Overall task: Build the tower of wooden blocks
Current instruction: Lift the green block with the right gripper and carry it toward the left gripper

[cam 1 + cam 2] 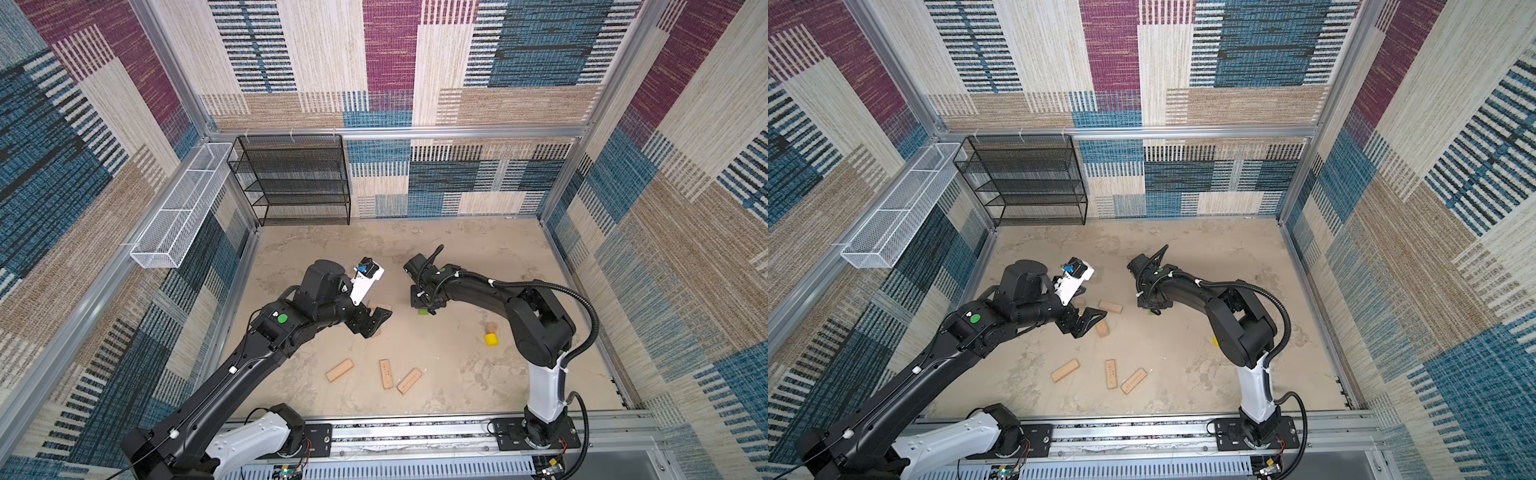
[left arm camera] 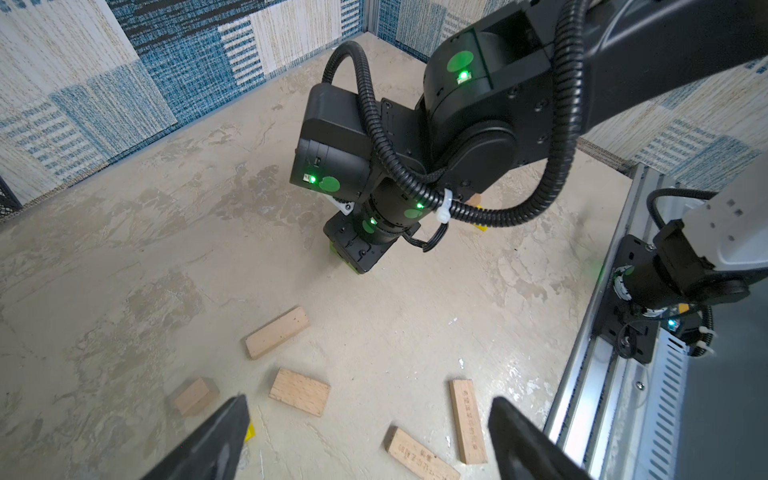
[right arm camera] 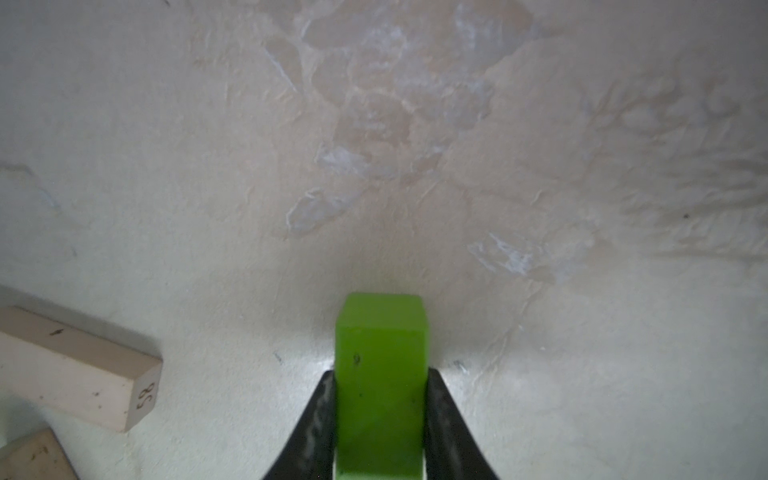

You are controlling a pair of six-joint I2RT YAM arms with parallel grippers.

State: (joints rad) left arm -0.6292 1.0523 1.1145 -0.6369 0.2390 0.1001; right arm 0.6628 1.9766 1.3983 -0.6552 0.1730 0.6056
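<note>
On the left wall hangs one white wire basket [image 1: 178, 212], split into three compartments, and beside it at the back stands one black mesh rack [image 1: 291, 183] with several tiers. Every block in view is outside both, on the table [image 1: 457, 257]. The left gripper [image 1: 380, 323] hovers with its jaws spread wide and nothing between them. Below it, in the left wrist view, are one small tan cube [image 2: 195, 395] and a yellow sliver [image 2: 248, 432] half hidden by a finger. Two of the tan bricks [image 1: 1111, 307] also lie there, flat and apart. These bricks number five in all. The other three lie nearer the rail: a slanted brick [image 1: 1065, 370] alone on the left, then a second brick [image 1: 1111, 374] and a third brick [image 1: 1133, 380] nearly meeting at their near ends. Printed lines run along those two, too small to read. Right of the middle, the right gripper [image 3: 380, 376] is closed on the one green block [image 3: 381, 328], pinching its long sides. The block is held flat over the table; whether it touches cannot be told. Its face bears a small dark mark like a 9. In the right wrist view the numbered brick [image 3: 75, 365] nearby shows a 5 and an 8 on its end. Farthest right, one tan round piece [image 1: 491, 327] sits just beside one yellow cylinder [image 1: 491, 339]. Each block lies singly.
</note>
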